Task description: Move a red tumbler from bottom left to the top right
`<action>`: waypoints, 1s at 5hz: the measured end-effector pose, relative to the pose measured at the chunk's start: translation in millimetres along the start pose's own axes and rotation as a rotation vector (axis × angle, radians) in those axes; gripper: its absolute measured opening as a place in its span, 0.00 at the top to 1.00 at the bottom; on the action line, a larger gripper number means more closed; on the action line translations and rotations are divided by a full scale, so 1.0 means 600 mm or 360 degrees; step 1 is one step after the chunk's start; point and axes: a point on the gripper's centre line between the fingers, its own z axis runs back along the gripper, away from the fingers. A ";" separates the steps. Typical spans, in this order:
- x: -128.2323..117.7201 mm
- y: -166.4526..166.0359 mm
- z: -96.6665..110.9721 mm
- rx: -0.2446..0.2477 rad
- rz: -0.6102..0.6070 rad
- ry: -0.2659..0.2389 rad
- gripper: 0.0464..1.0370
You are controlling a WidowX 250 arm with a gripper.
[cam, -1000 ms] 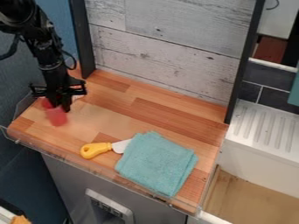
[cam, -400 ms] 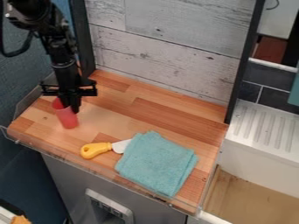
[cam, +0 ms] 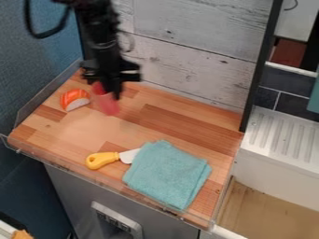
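Counter (cam: 81, 126): far right corner, presumably the goal, still well apart from the tumbler.
Arm (cam: 103, 39): has swung rightward and toward the back wall in the last second.
Towel (cam: 167, 173): unmoved, front right.
Gripper (cam: 108, 91): clamped on the tumbler near its rim.
Tumbler (cam: 107, 103): back left, slightly tilted; carried along with the grip, so the transfer looks under way, mostly rightward travel left.
Knife (cam: 103, 159): unmoved, beside towel.
Sushi (cam: 74, 99): now uncovered, left of tumbler.

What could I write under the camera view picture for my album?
A black robot arm with a red tumbler at its jaws, near a folded teal cloth.
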 end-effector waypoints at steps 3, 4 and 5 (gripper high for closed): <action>0.012 -0.209 -0.009 -0.0107 -0.0467 0.0012 0.97; 0.010 -0.246 -0.030 -0.0148 -0.0557 0.0050 0.97; 0.019 -0.263 -0.046 -0.0183 -0.0604 0.0068 0.97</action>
